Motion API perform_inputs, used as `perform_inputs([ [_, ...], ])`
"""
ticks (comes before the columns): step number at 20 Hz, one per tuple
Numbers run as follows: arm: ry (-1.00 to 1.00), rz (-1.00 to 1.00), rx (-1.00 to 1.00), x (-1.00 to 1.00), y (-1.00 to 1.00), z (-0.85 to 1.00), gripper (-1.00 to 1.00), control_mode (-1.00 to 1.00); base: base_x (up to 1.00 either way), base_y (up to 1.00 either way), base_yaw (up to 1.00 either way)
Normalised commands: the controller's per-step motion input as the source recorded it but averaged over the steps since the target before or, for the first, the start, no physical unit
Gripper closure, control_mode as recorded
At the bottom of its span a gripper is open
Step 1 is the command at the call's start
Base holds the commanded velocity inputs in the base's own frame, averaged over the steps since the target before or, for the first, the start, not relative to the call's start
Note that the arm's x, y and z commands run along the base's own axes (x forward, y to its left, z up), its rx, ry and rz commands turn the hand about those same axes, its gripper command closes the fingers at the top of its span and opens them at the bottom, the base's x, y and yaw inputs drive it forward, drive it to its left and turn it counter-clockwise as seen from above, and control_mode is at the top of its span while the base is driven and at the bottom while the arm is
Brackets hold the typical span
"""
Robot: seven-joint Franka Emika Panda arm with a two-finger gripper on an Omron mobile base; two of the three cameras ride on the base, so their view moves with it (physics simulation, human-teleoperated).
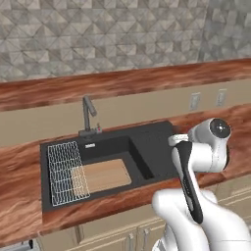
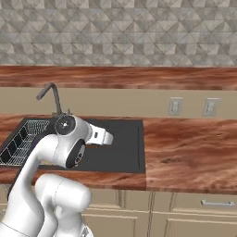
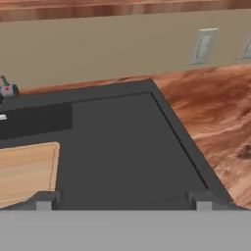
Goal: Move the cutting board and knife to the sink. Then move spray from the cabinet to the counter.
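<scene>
The light tan cutting board [image 1: 105, 175] lies flat in the left part of the dark sink [image 1: 147, 131], partly under a wire rack. In the hand view the cutting board [image 3: 24, 169] is at the lower left and the bare drainboard spreads ahead. My gripper [image 3: 123, 200] hovers over the drainboard right of the basin, open, with nothing between its fingertips [image 3: 46, 199]. From the right base view the hand [image 2: 102, 137] reaches over the sink [image 2: 122, 150]. Red-brown counter [image 2: 194, 148] surrounds the basin. The knife, the spray and the cabinet are out of view.
A white wire dish rack [image 1: 66, 171] sits in the sink's left end. The grey faucet [image 1: 88, 115] stands behind the basin. Two wall outlets [image 2: 175, 106] are on the beige strip at the right. Beige drawer fronts [image 2: 203, 217] run below the counter.
</scene>
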Motion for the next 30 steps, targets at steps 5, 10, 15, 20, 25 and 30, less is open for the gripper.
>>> perform_inputs([
  [5, 0.00, 0.00, 0.00, 0.00, 0.00, 0.00, -1.00, 1.00, 0.00, -0.75, -0.75],
  [10, 0.00, 0.00, 0.00, 0.00, 0.00, 0.00, -1.00, 1.00, 0.00, -0.74, -0.79],
  [15, 0.00, 0.00, 0.00, 0.00, 0.00, 0.00, -1.00, 1.00, 0.04, -0.87, -0.75],
  [20, 0.00, 0.00, 0.00, 0.00, 0.00, 0.00, -1.00, 1.00, 0.05, -0.98, -0.71],
  [25, 0.00, 0.00, 0.00, 0.00, 0.00, 0.00, -1.00, 1.00, 0.10, -0.90, -0.64],
  [30, 0.00, 0.00, 0.00, 0.00, 0.00, 0.00, -1.00, 1.00, 0.25, -0.73, -0.55],
])
